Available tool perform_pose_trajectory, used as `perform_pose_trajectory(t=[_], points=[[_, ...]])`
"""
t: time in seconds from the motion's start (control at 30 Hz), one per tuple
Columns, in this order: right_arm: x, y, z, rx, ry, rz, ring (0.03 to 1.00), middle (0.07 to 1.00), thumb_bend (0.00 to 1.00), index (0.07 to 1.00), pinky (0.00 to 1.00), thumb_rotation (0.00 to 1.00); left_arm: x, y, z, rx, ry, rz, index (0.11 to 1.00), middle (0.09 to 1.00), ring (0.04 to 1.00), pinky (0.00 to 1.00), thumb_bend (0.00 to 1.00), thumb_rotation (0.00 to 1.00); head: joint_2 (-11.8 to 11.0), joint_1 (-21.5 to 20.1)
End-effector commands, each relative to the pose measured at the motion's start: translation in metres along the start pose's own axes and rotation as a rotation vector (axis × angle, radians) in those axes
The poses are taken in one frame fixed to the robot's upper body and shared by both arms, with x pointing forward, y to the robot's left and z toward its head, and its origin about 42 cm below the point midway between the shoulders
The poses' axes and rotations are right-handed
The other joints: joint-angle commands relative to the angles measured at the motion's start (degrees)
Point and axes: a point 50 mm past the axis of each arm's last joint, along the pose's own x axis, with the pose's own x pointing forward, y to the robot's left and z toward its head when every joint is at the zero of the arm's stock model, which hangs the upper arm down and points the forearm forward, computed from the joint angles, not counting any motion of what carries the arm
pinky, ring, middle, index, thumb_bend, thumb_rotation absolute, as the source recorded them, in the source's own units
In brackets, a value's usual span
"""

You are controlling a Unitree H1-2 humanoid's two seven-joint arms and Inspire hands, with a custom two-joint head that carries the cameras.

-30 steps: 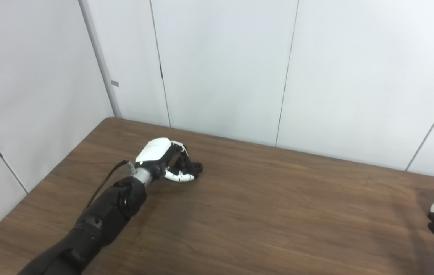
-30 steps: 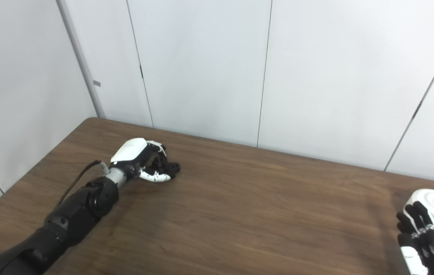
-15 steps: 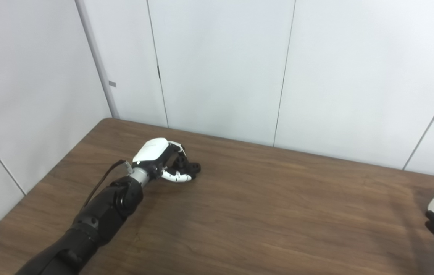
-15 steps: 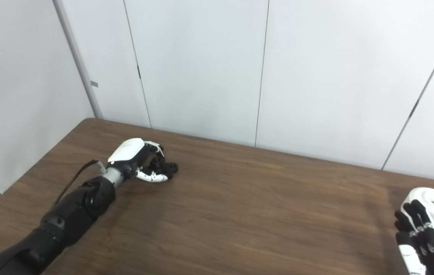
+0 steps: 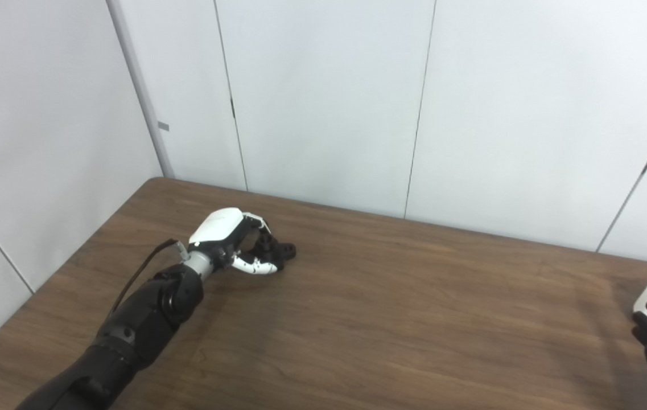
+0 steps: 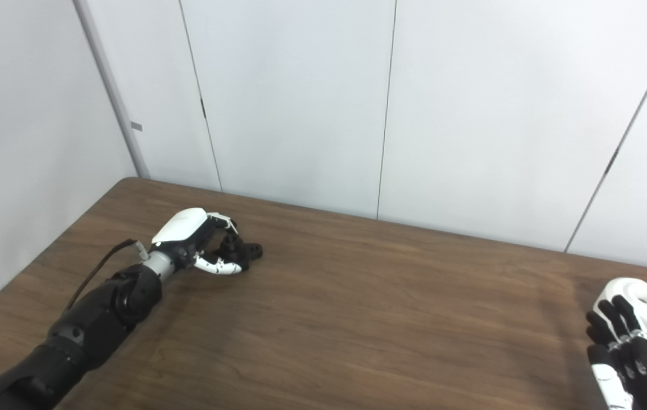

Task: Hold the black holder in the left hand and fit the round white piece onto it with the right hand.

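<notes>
Your left hand (image 6: 198, 242) is lying at the left of the frame, over toward the far left corner of the table (image 6: 357, 319), with its fingers (image 6: 218, 265) curling around the holder (image 6: 242, 251). Part of the holder is sticking out to the right of the hand, and it looks to be resting on the wood rather than lifted — so you are gripping it, or closing on it, where it lies. That exposed end is probably the part the white piece has to meet, which is a good reason to be keeping it clear of the fingers.

Your right hand (image 6: 625, 359) is sitting at the lower right edge, fingers apart and pointing up, just in front of the white piece (image 6: 639, 304) and holding nothing. The piece is standing near the table's right edge with its central hole facing up — well apart from the holder, so the two halves are waiting at opposite ends.
</notes>
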Motion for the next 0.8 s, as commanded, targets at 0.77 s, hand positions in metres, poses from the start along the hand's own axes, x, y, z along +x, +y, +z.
perform_pose_trajectory(t=[0.77], points=[[-0.0130, -0.0028, -0.0088, -0.003, 0.034, -0.015, 0.867, 0.898, 0.43, 0.907, 0.88, 0.54, -0.0159, 0.0147, -0.0290, 0.055, 0.113, -0.037, 0.835, 0.898, 0.939, 0.95, 1.00, 0.15, 0.2, 0.1]])
